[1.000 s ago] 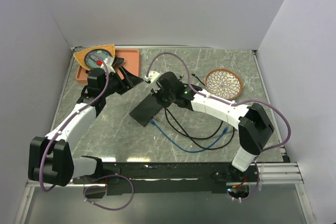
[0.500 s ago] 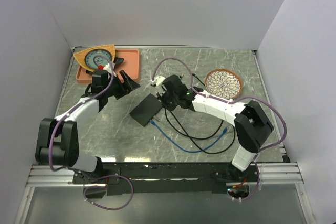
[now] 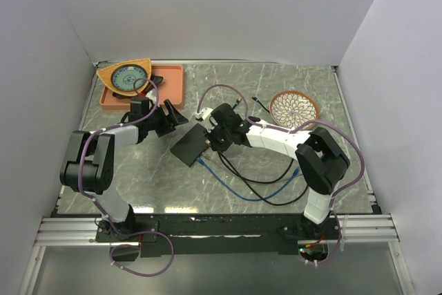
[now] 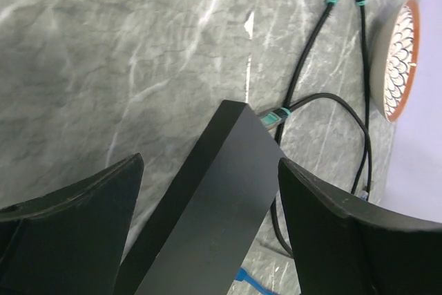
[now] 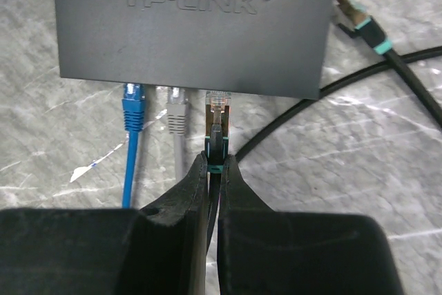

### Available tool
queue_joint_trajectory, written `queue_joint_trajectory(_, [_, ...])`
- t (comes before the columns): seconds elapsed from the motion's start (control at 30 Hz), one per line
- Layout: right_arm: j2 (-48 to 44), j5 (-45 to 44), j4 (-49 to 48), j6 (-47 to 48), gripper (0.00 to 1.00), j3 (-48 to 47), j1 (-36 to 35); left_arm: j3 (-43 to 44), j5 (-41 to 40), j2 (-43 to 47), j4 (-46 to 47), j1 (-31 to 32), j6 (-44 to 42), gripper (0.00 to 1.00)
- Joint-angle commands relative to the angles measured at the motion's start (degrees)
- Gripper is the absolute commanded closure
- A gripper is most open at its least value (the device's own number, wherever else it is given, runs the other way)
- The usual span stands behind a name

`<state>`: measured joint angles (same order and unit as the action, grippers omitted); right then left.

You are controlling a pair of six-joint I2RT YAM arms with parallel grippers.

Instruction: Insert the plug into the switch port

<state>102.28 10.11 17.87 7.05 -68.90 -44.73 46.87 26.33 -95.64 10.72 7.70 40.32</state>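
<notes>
The switch is a flat matte-black box (image 3: 192,144), marked TP-LINK in the right wrist view (image 5: 193,25). My right gripper (image 5: 215,164) is shut on a black cable just behind its clear plug (image 5: 218,112). The plug's tip sits at the box's port edge, beside a blue plug (image 5: 132,107) and a grey plug (image 5: 177,110) standing in ports. The ports themselves are hidden under the box's edge. My left gripper (image 4: 207,191) is open, its jaws still short of the box's far end (image 4: 228,191).
A spare black cable end (image 5: 356,18) lies right of the box. Black and blue cables loop on the marble table (image 3: 262,177). A patterned bowl (image 3: 294,109) sits at the back right. An orange tray (image 3: 169,81) with a plate (image 3: 126,75) stands at the back left.
My left gripper has moved down toward the box's far end. My right gripper has closed in on the box's port edge with the plug.
</notes>
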Motion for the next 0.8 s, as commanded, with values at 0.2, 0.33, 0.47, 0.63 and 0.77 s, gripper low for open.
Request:
queue_joint_trajectory(0.2, [4.5,2.5,-1.8,-1.1,1.00,-0.9,0.4,1.6,2.6,-3.7,5.5,3.5,1.5,0.18])
queue_joint_trajectory(0.33, [5.7,1.3,-1.2,-1.1,1.00,-1.4,0.4,2.1,2.3,-5.3,5.3,4.6,1.9,0.21])
queue_joint_trajectory(0.47, [6.5,1.1,-1.3,-1.0,1.00,-0.5,0.3,2.4,2.3,-6.3,4.8,5.0,1.5,0.23])
queue_joint_trajectory(0.63, [6.9,0.9,-1.4,-0.9,1.00,0.3,0.3,3.0,2.1,-6.7,4.0,5.2,0.9,0.23])
queue_joint_trajectory(0.77, [8.1,-0.8,0.8,-1.9,1.00,-2.0,0.3,3.2,2.0,-7.0,3.7,5.4,0.7,0.24])
